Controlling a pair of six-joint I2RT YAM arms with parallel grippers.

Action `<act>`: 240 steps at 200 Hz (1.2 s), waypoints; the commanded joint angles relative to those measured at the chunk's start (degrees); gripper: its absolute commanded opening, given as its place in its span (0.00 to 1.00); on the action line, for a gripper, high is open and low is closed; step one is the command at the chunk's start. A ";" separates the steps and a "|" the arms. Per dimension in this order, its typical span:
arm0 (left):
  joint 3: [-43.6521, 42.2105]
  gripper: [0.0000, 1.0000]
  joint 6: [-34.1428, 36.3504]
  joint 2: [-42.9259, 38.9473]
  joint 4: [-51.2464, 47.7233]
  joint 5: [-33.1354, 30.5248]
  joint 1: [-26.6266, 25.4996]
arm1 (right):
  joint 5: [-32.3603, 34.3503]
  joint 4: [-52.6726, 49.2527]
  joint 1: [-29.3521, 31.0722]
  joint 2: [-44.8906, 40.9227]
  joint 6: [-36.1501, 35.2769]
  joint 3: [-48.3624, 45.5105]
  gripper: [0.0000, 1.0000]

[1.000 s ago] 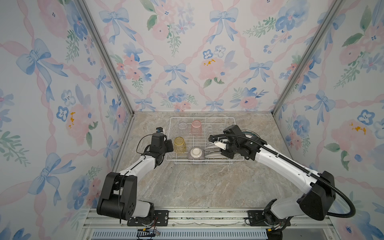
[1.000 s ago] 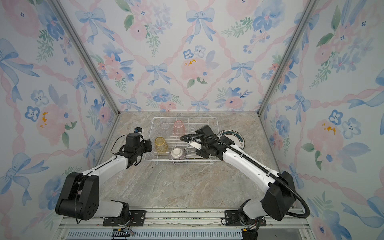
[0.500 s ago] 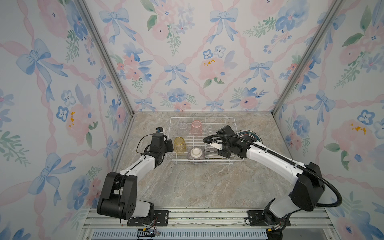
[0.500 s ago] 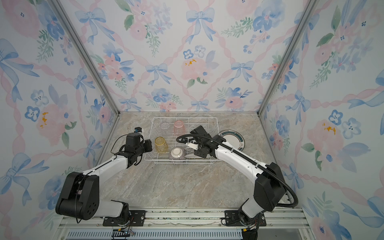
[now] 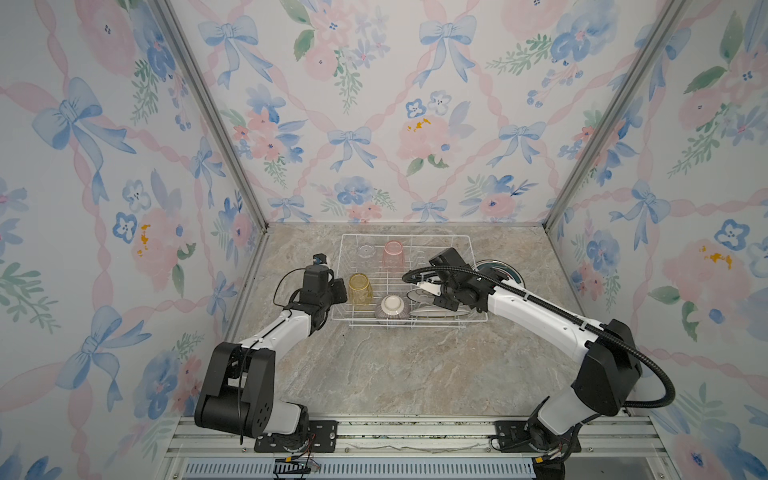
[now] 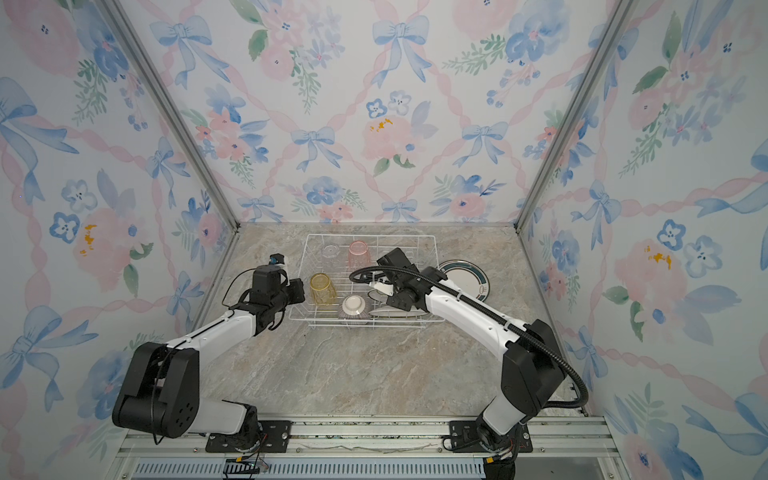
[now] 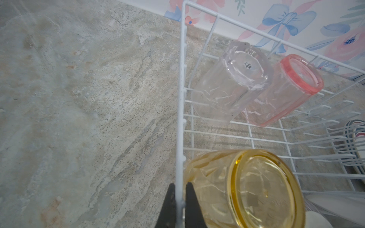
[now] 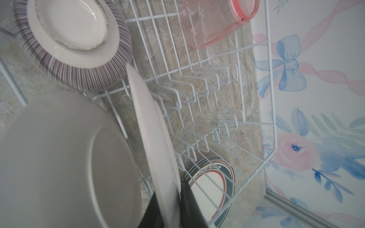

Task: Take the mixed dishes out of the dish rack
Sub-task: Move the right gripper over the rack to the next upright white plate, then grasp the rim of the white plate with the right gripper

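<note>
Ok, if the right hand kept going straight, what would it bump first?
The upright white plate that the right hand straddles; beyond that, probably the prongs of the dish rack, though depth is unclear.

White arms [image 5: 286,328], black joints [image 5: 237,386]; ribbed black cable [image 5: 670,386]

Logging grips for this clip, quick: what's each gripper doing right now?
Left gripper: shut on the dish rack side wire.
Right gripper: closing on an upright plate still in the rack.
</note>
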 commanded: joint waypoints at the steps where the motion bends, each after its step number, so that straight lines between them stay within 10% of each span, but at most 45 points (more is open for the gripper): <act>1: -1.09 0.00 1.55 2.53 -4.38 0.66 -0.25 | -0.37 -1.24 0.51 1.40 0.73 0.88 0.13; 123: -0.84 0.00 1.59 2.36 -4.45 0.96 -0.31 | 11.07 8.11 1.48 1.72 1.17 -3.25 0.00; 240: -0.46 0.00 1.49 2.75 -4.34 1.27 -0.30 | 7.32 12.52 -2.90 -7.10 6.45 -4.48 0.00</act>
